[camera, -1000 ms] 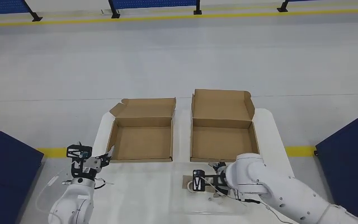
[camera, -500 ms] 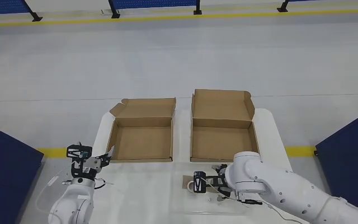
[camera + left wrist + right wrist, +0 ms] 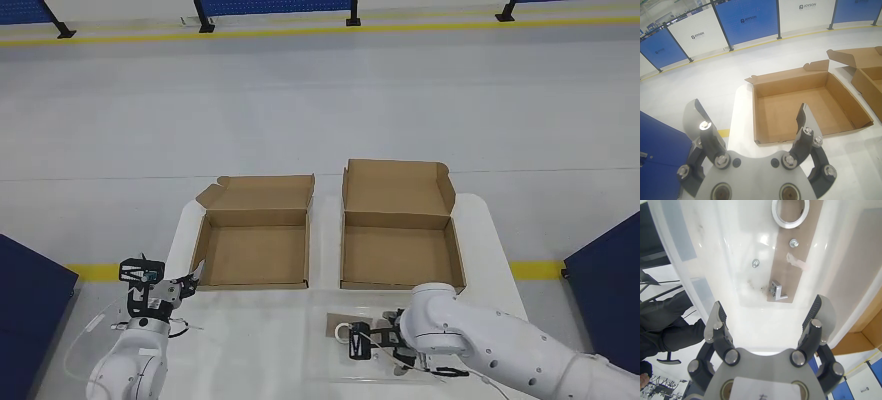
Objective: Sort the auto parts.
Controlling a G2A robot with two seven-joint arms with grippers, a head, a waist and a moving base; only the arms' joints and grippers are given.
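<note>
Both spread wide, our right gripper (image 3: pixel 768 308) hangs over the bracket (image 3: pixel 776 291) and our left gripper (image 3: pixel 749 106) faces a box (image 3: pixel 789 83).

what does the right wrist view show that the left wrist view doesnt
Right wrist view: the open right pincer over a clear tray holding a metal ring, two bolts and a drilled bracket. The ring, one bolt and the bracket lie on a brown card strip.
Left wrist view: the open left pincer facing the whole inside of the left box.
Both: cardboard of what seems to be the right box, seen as a corner in the right wrist view, and blue panels behind.
</note>
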